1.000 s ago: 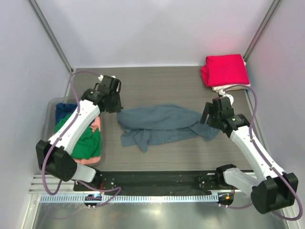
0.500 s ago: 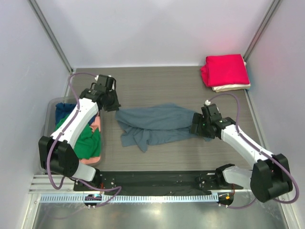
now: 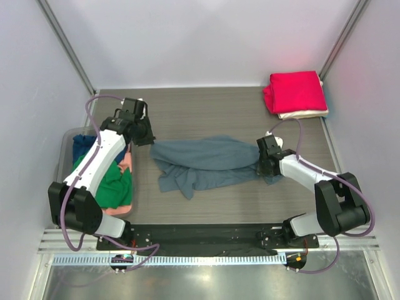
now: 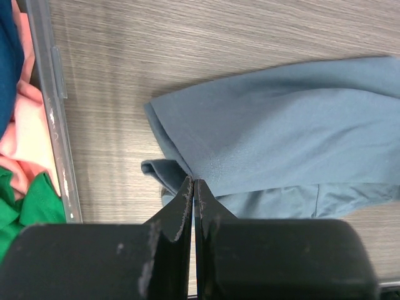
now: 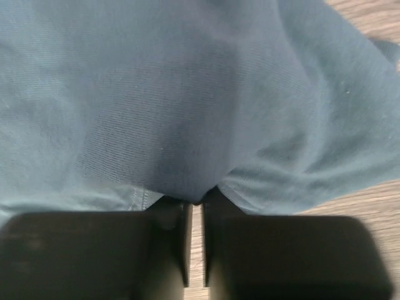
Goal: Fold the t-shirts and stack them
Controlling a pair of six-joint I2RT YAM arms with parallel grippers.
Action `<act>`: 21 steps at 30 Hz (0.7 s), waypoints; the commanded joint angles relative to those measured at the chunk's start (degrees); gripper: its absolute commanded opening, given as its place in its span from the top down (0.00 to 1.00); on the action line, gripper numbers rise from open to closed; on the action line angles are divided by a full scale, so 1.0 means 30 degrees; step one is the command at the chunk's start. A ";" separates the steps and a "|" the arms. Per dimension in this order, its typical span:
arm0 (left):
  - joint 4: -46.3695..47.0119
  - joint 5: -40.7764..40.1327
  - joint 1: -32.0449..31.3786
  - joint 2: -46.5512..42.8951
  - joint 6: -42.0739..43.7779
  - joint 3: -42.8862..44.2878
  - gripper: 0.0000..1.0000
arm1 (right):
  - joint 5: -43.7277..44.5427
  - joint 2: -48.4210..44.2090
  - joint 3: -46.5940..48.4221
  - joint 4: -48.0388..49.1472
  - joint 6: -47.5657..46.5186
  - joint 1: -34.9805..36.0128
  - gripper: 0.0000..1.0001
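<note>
The slate grey-blue t-shirt (image 3: pixel 206 159) lies crumpled across the middle of the table. My left gripper (image 3: pixel 145 136) is at its left edge, shut on the hem (image 4: pixel 194 182), with cloth (image 4: pixel 281 125) spreading right of the tips. At the shirt's right end my right gripper (image 3: pixel 264 164) is down low. Its jaws (image 5: pixel 199 200) are closed with a fold of the cloth (image 5: pixel 187 94) bunched between the tips. A folded red t-shirt (image 3: pixel 294 90) rests on a cream one (image 3: pixel 303 114) at the back right.
A clear plastic bin (image 3: pixel 62 144) stands at the table's left edge, its wall (image 4: pixel 53 94) close to my left gripper. It holds green (image 3: pixel 112 184), navy (image 3: pixel 81 145) and salmon-pink (image 3: pixel 127 164) shirts. Grey walls enclose the table.
My right gripper moved left and down onto the shirt's right end and shut on a fold. My left gripper shifted slightly left, drawing the shirt's left edge with it.
</note>
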 commanded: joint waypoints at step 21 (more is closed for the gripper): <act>-0.4615 0.1722 0.0175 -0.8633 -0.1441 0.7484 1.00 | -0.4661 -1.1867 1.4694 -1.4078 -0.0995 -0.0096 0.99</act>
